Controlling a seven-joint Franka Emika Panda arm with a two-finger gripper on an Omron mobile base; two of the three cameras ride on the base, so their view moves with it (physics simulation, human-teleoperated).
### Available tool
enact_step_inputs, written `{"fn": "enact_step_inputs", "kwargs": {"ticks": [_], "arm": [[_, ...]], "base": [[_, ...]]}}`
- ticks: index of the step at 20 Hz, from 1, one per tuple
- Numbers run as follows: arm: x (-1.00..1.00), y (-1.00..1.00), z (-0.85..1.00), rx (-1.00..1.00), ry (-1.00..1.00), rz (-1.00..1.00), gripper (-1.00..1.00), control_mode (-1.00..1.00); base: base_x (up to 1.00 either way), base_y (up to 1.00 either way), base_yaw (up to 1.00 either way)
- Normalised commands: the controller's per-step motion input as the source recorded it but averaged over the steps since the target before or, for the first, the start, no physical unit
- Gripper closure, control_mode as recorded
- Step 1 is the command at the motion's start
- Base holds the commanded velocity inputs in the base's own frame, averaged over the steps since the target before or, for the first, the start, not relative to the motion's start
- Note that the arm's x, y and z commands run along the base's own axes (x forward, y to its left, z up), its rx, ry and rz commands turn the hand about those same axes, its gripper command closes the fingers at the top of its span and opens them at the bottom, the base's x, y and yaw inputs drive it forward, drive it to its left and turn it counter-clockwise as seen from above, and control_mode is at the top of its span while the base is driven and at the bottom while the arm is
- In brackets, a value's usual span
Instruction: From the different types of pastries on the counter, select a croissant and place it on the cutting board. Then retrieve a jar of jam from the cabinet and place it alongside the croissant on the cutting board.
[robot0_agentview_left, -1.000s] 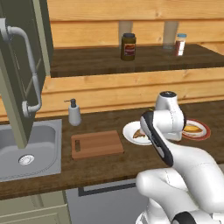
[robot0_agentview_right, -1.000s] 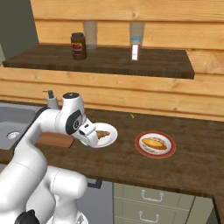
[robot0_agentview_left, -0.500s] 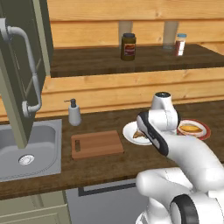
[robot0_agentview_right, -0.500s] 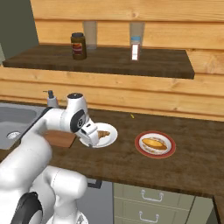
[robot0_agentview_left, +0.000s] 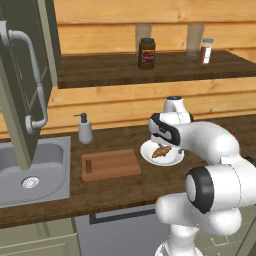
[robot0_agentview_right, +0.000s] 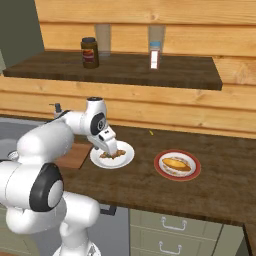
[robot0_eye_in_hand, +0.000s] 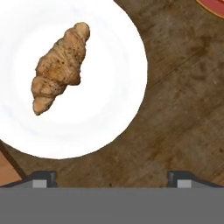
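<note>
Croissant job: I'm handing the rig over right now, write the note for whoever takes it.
Claw: open, holding nothing, hovering over the white plate.
Croissant: lying on that plate, off-centre from the claw, untouched.
Cutting board: on the counter between plate and sink, nothing on it.
Jam jar: on the open cabinet's shelf, beside a small white bottle.
Other pastry: on the red-rimmed plate, not wanted.
Done: approach only.
Left: grasp croissant, set it on the board, then fetch the jar and place it alongside.
</note>
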Motion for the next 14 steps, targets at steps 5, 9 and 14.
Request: {"fn": "enact_step_inputs", "kwargs": {"ticks": [5,9,14], "arm": [[0.33,0.02,-0.26,0.0,0.05,-0.07,-1.0,-1.0],[0.27,0.02,-0.39,0.0,0.02,-0.06,-1.0,-1.0],[0.31,0.0,-0.21,0.0,0.0,-0.03,-1.0,-1.0]], "base": [[0.0,0.0,0.0],[0.0,0.0,0.0],[0.0,0.0,0.0]]}}
